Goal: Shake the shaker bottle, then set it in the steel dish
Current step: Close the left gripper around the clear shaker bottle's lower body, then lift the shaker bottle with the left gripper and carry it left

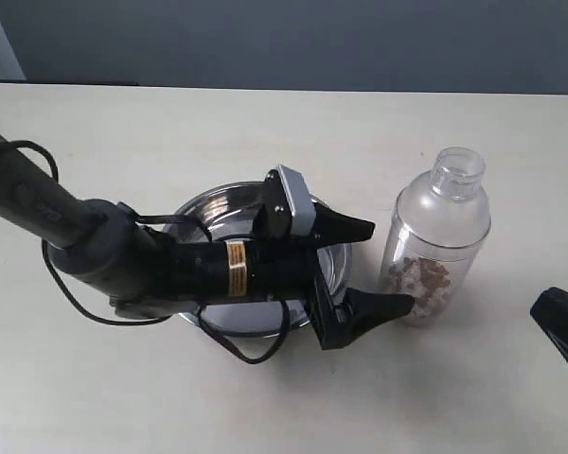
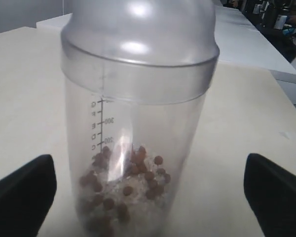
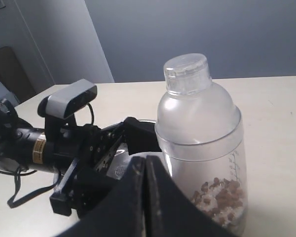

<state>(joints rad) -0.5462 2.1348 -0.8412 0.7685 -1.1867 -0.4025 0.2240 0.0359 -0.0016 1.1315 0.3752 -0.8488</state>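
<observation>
The shaker bottle (image 1: 434,246) stands upright on the table, frosted, with brown and white granules in its lower part. It fills the left wrist view (image 2: 138,123) and stands tall in the right wrist view (image 3: 202,148). My left gripper (image 1: 392,266) is open, its fingertips at the bottle's left side and spread wider than the bottle (image 2: 149,197), not touching it. The left arm stretches over the steel dish (image 1: 213,200), hiding most of it; a shiny patch of the dish (image 3: 120,169) shows past the arm. My right gripper (image 3: 145,197) is shut and empty, low at the right edge (image 1: 560,317).
The light table (image 1: 170,397) runs out on all sides of the dish and bottle. Black cables (image 1: 66,284) loop from the left arm beside the dish. A grey wall (image 1: 284,38) backs the table's far edge.
</observation>
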